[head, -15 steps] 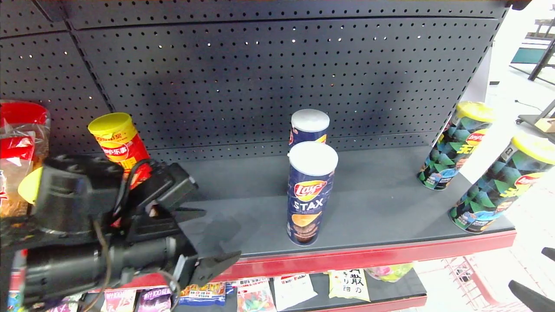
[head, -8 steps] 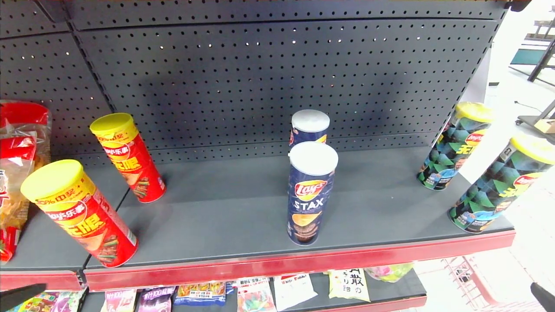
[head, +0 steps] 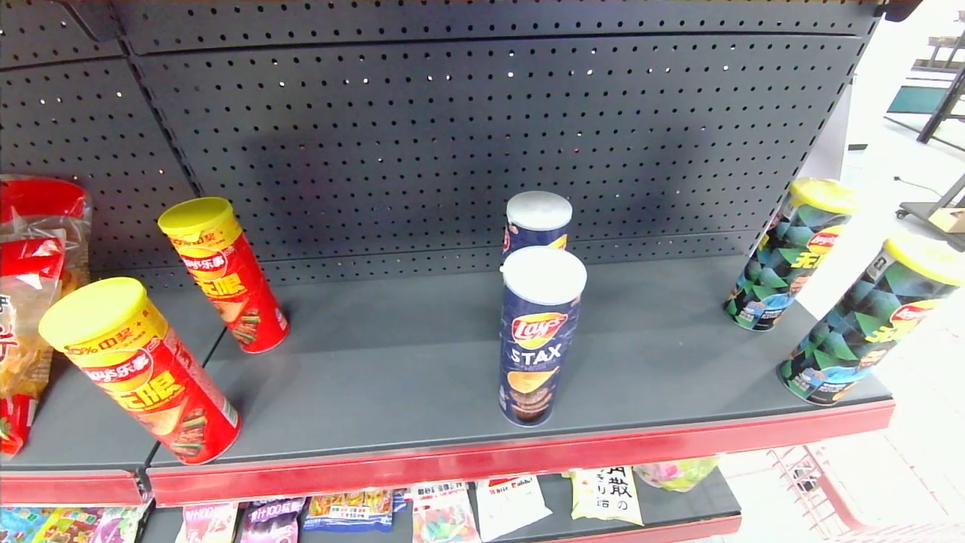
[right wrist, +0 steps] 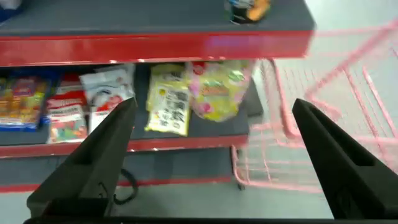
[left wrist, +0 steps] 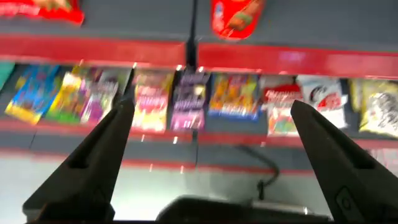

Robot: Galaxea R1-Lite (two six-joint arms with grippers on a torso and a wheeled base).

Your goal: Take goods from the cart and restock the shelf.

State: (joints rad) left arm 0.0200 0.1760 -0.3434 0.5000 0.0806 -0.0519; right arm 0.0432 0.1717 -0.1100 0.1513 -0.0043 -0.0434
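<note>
Three pairs of crisp canisters stood on the dark shelf (head: 392, 362). At its left end were two red canisters (head: 143, 369) with yellow lids and yellow lettering, one at the red front edge, one nearer the pegboard back. Mid-shelf, a navy canister (head: 539, 335) with a white lid and white lettering stood at the front edge, its twin (head: 537, 219) just behind. Two teal-and-black patterned canisters (head: 859, 320) held the right end, one at the front corner. Bare board lay between the pairs. Below, snack packets (head: 513, 505) lined the lower shelf. The pink wire cart (right wrist: 323, 124) stood beside the shelf's right end. The left gripper (left wrist: 211, 106) and the right gripper (right wrist: 214, 102) faced the lower shelf, jaws spread wide, grasping nothing.
</note>
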